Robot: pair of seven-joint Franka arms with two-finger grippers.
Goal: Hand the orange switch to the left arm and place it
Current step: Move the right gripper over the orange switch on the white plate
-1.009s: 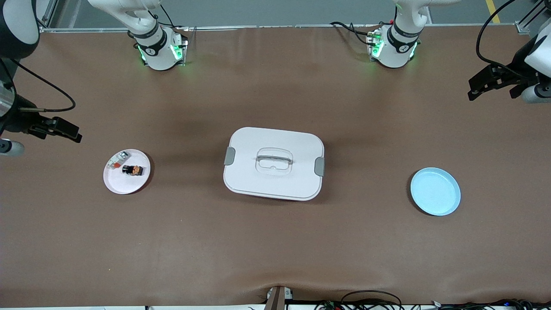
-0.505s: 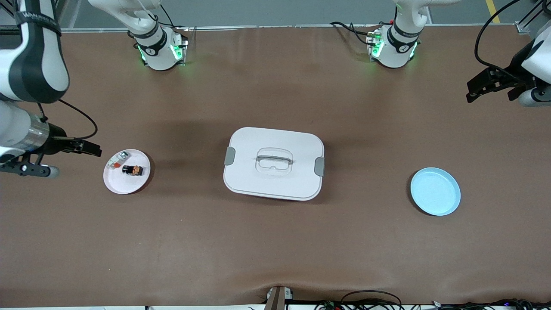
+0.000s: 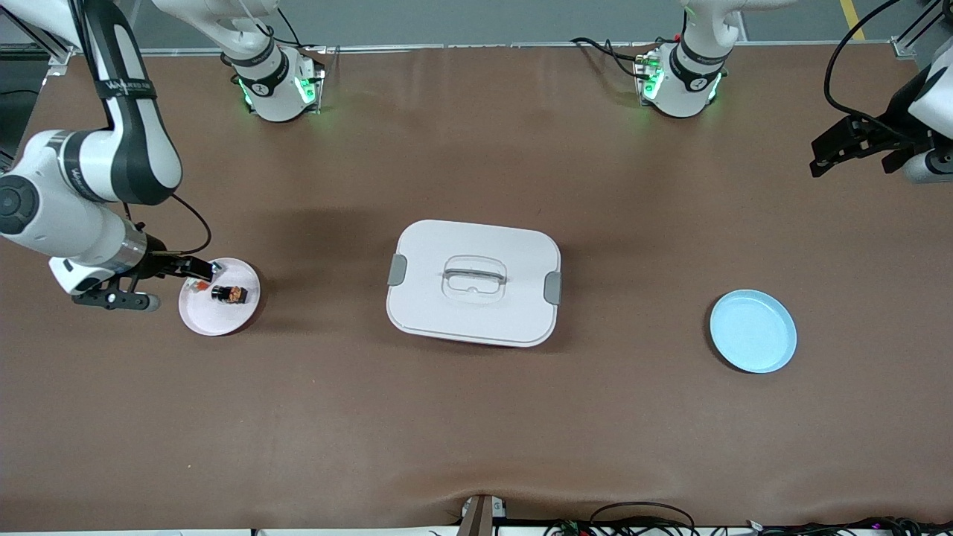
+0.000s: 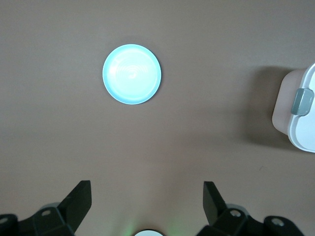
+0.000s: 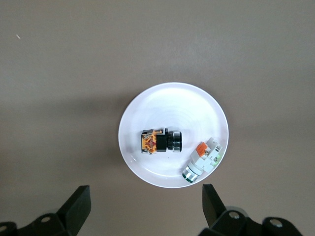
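Observation:
The orange switch point(image 3: 228, 293) point(image 5: 160, 141), a small black block with an orange end, lies on a white plate point(image 3: 216, 318) point(image 5: 172, 103) toward the right arm's end of the table. My right gripper point(image 3: 195, 268) point(image 5: 146, 206) hangs open over that plate's edge, beside the switch, with nothing between its fingers. The white lidded box point(image 3: 476, 246) point(image 4: 302, 113) stands mid-table. High over the left arm's end of the table my left gripper point(image 3: 849, 145) point(image 4: 146, 204) is open and empty.
A white piece with a red-orange patch point(image 5: 204, 158) lies on the same plate next to the switch. A light blue plate point(image 3: 753, 331) point(image 4: 132, 74) sits toward the left arm's end. Both arm bases point(image 3: 275, 85) point(image 3: 681, 82) stand along the table's back edge.
The right arm has swung in from the table's end, bringing its open gripper over the white plate's edge. The left gripper has hardly moved.

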